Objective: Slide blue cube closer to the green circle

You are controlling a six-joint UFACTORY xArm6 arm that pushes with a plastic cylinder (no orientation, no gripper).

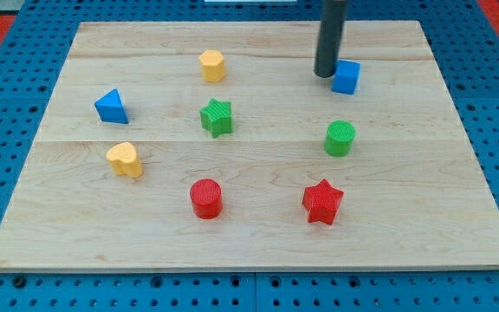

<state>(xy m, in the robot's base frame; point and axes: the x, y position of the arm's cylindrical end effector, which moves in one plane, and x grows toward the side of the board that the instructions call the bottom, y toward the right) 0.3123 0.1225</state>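
Small blue plastic cube (346,77): judged light, rigid, free-sliding. My tip (325,74) touches its left face; no jaws fitted. Push from far side toward green plastic cylinder (340,138).

Wood board (258,234) on blue pegboard (7,43), w/ blue cube (346,77), green circle (340,139), 6 other blocks

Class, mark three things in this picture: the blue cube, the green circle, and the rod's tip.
blue cube (346,78), camera view, on its front face.
green circle (340,139), camera view, on its curved side.
my tip (325,74), camera view, at the rod's very end, beside the cube's left edge.
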